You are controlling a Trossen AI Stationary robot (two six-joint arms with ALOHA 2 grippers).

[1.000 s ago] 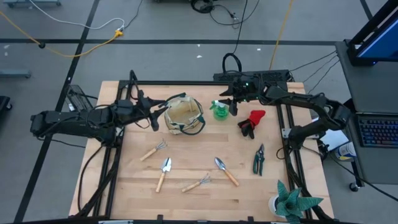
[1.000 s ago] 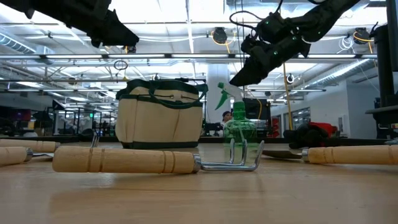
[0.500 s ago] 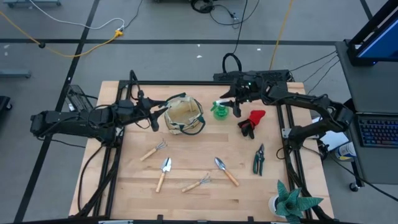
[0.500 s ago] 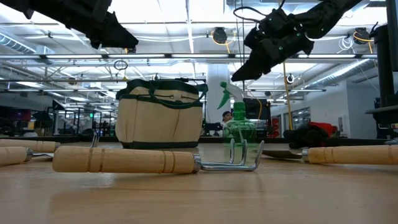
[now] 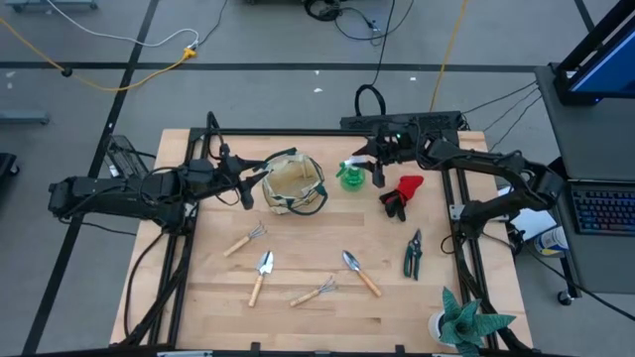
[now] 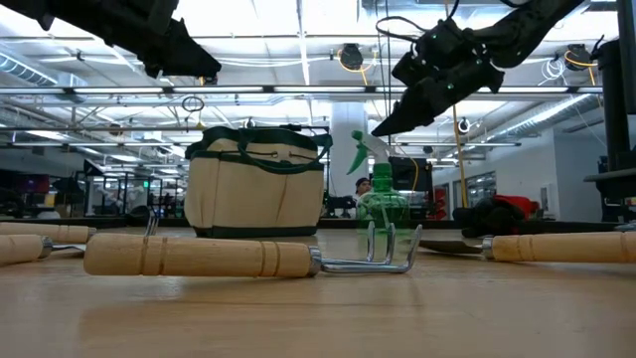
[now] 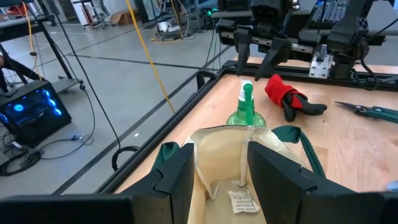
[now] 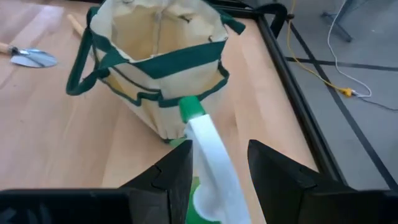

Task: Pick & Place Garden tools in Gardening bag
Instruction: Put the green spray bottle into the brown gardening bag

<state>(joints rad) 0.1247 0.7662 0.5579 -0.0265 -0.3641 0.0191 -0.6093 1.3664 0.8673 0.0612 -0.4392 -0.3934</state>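
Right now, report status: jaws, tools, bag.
Right gripper open above the spray bottle, not gripping. Left gripper open over the gardening bag; what shows of its inside is bare. Trowels, rakes, shears, glove lie on the table.

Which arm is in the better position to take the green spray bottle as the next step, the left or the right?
Probably the right. The right end effector hovers open directly over the spray bottle, whose white head shows between its fingers in the right wrist view. The left end effector waits open at the gardening bag, on its far side from the bottle.
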